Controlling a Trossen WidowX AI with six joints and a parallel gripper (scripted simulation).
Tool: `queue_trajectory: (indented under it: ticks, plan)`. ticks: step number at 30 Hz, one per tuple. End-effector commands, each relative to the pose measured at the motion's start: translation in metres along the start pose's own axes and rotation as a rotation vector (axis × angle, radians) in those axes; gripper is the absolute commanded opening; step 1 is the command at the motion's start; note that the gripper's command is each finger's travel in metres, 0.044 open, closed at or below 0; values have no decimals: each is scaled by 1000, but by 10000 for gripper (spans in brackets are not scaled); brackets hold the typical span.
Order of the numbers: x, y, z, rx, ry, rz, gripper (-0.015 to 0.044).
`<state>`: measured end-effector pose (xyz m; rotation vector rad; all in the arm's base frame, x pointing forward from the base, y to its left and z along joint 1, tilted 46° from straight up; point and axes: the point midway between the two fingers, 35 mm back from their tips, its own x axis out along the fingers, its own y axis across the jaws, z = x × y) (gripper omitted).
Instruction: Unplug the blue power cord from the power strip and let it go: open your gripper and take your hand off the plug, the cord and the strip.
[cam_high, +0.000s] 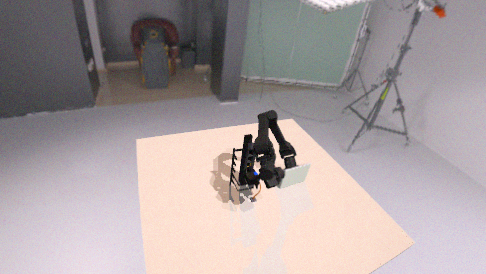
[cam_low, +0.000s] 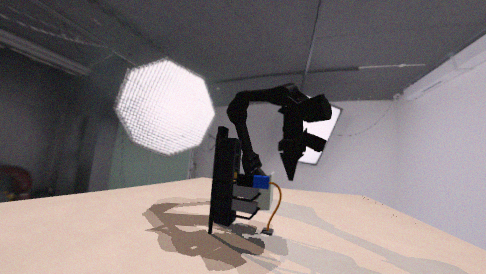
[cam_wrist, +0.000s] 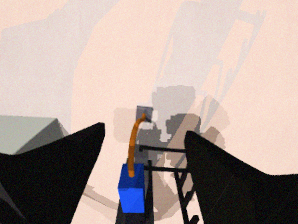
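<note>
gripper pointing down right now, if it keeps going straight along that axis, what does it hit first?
Most likely the peach mat, though the open gripper frames the blue plug between its fingers in the wrist view. In the exterior view the tips hang slightly to its side, so depth is uncertain; it might meet the orange cord instead.

A peach mat (cam_high: 200, 225) covers the grey floor (cam_high: 70, 190). A tripod (cam_high: 385, 95) stands at two o'clock, a softbox (cam_low: 162, 106) glows overhead.
</note>
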<state>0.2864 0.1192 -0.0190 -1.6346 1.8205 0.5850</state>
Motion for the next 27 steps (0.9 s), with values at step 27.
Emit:
queue_trajectory:
  ticks: [27]
  plan:
    - [-13,0,60,4,-7,3,440]
